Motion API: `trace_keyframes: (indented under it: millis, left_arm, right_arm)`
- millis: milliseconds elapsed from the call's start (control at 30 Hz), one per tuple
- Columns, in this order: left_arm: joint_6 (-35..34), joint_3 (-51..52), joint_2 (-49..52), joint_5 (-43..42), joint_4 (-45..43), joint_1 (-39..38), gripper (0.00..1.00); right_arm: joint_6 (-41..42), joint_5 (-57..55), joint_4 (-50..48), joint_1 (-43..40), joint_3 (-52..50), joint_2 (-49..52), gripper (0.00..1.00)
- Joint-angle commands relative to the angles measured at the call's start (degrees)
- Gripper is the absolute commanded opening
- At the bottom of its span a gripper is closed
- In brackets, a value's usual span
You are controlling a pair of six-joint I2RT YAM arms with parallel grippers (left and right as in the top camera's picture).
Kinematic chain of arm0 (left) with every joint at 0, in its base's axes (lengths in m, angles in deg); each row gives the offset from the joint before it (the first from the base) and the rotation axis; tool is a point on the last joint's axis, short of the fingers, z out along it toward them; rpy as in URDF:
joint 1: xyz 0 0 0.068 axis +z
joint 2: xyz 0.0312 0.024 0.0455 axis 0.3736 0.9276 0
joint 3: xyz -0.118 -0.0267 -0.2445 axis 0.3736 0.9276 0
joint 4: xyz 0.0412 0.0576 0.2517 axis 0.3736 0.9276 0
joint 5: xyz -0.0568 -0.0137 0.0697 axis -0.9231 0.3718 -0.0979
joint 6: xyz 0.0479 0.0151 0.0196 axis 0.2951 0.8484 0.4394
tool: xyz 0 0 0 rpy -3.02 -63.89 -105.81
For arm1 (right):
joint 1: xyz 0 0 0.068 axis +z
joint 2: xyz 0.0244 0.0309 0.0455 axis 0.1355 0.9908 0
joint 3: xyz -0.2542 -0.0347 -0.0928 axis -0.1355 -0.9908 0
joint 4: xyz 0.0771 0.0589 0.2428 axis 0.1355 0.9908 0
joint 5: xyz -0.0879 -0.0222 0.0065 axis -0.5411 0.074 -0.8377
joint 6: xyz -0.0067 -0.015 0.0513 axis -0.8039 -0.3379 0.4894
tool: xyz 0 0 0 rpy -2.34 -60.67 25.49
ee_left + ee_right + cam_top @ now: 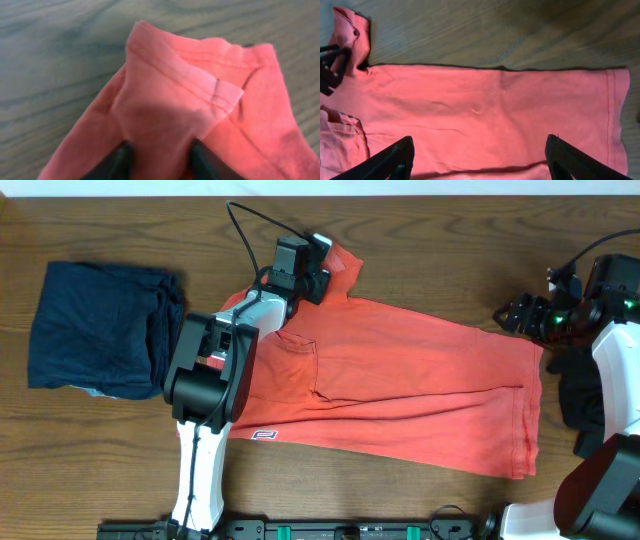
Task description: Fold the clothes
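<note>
The red T-shirt (400,390) lies spread across the middle of the wooden table (420,240), its length running left to right, plain side up, with a small white label (265,435) showing at the near left edge. One sleeve (340,265) points toward the far side of the table. The left arm (205,370) reaches from the near edge up over the shirt's left end, and the left gripper (320,272) sits at that sleeve. In the left wrist view its two dark fingers (120,162) are closing in on either side of a bunched fold of the sleeve cloth, so it is not yet clamped on the T-shirt. The right arm (620,380) stands at the right edge, and the right gripper (515,313) is poised near the shirt's far right corner. Its fingers (385,160) stand wide apart above the flat cloth, gripping nothing. A navy garment (100,330) lies folded on the table well to the left, just beside the left arm. A black garment (575,400) lies at the right edge, partly behind the right arm and hard to tell apart from it. The shirt's underside cannot be seen.
</note>
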Motion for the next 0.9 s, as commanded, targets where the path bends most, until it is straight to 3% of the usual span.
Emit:
trace_keyframes:
  millis: [0,100,367,500,867]
  left_arm:
    - [0.94,-0.98,1.4,2.32,-0.87,0.37,0.22]
    - [-0.11,-0.98,0.57,2.27,-1.09,0.39,0.07]
    - [-0.13,-0.98,-7.04,2.51,1.51,1.09,0.06]
    - [-0.13,-0.98,-12.63,2.56,7.72,2.05,0.06]
    - [-0.13,-0.98,-24.94,4.39,35.12,4.37,0.06]
  right_arm:
    - [-0.72,-1.18,0.44,0.79,-0.37,0.33,0.82]
    - [-0.72,-1.4,0.66,0.76,-0.37,0.33,0.82]
    - [-0.72,-2.82,0.15,0.79,-0.37,0.33,0.83]
    - [-0.72,-2.84,-0.24,0.76,-0.37,0.33,0.84]
    - [-0.7,-2.82,0.17,0.72,-0.37,0.33,0.84]
